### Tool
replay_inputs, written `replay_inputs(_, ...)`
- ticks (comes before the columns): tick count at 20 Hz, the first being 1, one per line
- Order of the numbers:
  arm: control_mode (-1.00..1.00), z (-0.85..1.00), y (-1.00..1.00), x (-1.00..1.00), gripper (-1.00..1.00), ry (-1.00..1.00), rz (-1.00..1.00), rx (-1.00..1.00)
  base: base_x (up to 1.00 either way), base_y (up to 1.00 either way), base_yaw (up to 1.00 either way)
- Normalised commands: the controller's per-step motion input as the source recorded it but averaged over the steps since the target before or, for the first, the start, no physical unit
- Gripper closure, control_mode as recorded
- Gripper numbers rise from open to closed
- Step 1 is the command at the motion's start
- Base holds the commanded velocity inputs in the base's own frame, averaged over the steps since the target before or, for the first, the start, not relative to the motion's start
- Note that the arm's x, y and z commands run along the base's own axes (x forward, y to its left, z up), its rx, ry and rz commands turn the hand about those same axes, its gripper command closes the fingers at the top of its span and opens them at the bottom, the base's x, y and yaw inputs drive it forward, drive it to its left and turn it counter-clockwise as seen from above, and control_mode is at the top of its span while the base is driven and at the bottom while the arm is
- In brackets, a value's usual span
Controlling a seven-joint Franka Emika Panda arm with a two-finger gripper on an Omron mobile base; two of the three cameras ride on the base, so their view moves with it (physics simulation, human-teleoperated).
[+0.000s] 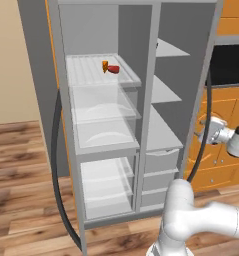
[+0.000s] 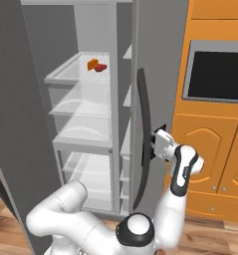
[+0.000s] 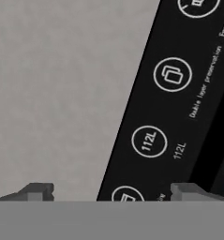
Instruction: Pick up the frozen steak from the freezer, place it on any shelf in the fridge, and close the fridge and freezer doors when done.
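Observation:
The frozen steak, a small glossy red lump, lies on the top clear shelf of the fridge, beside a small orange wedge. To the right is the freezer, with opaque grey shelves and white drawers. Its door is swung partway across it. My gripper is open at the door's outer face, next to the long dark handle. In the hand view the gripper faces grey door panel and a black label strip, nothing between its fingers. The fridge door stands wide open at the left.
Orange cabinets with a dark oven window stand right of the freezer door. The fridge door's dark handle curves down at the left. Wooden floor lies in front.

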Motion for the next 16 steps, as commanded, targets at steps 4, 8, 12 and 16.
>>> replay_inputs(4, -1.00, 0.00, 0.53, 0.21, -1.00, 0.02, -0.06, 0.00, 0.00, 0.00, 0.00)
replay_inputs(8, -1.00, 0.00, 0.43, 0.16, -1.00, 0.02, -0.14, 0.00, 0.00, 0.00, 0.00)
replay_inputs(12, -1.00, 0.00, 0.29, 0.18, -1.00, 0.06, -0.22, 0.00, 0.00, 0.00, 0.00)
replay_inputs(16, -1.00, 0.00, 0.20, 0.30, -1.00, 0.11, -0.23, 0.00, 0.00, 0.00, 0.00)
